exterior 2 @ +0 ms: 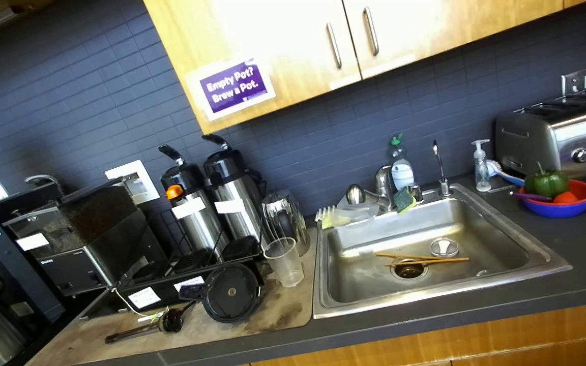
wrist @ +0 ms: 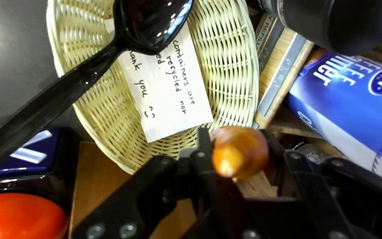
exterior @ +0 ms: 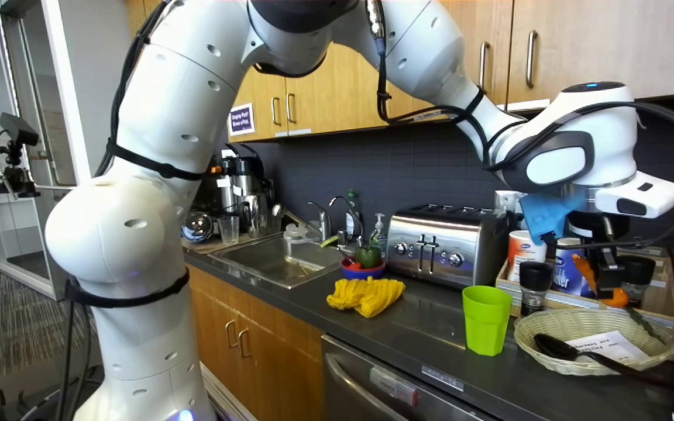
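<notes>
Gripper (wrist: 236, 137) is holding an orange object (wrist: 239, 156) near a basket (wrist: 232, 66)

Its fingers (wrist: 205, 141) are pressing both sides of the orange object; whether it is touching the basket's rim is unclear. In the basket, a black spoon (wrist: 93, 69) is lying partly over a handwritten note (wrist: 177, 119). Just beside, a blue creamer container (wrist: 347, 103) is standing in a wooden tray (wrist: 275, 61), and a green cup (exterior: 486, 321) is standing on the counter (exterior: 419, 339). Farther off, a yellow cloth (exterior: 366, 297) is lying near a toaster (exterior: 442, 234).

Office-type kitchen: sink (exterior 2: 359, 277), toaster (exterior: 443, 242), coffee airpots (exterior 2: 202, 229), "Empty Pot?" sign (exterior 2: 237, 87)
</notes>
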Robot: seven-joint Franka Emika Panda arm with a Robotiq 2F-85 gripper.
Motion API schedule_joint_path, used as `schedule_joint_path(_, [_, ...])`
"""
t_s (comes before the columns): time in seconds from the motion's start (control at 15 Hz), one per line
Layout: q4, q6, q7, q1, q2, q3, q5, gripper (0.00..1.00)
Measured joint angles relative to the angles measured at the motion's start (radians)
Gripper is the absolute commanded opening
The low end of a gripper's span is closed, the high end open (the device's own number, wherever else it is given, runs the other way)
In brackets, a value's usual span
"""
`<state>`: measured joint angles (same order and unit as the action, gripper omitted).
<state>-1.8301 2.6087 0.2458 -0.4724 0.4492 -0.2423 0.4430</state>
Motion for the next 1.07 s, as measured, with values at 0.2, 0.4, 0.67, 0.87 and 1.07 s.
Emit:
schedule_joint_path(0.2, [-0.039, 0.026, 0.0, 0.014, -0.024, 0.0, 0.0, 0.14])
schedule_joint_path(0.4, [-0.064, 0.04, 0.001, 0.025, -0.035, 0.0, 0.0, 0.14])
schedule_joint_path(0.67, [-0.077, 0.048, 0.001, 0.031, -0.037, 0.0, 0.0, 0.14])
schedule_joint_path(0.87, [-0.082, 0.05, 0.001, 0.033, -0.038, 0.0, 0.0, 0.14])
schedule_joint_path(1.07, [-0.089, 0.055, 0.001, 0.036, -0.041, 0.001, 0.0, 0.14])
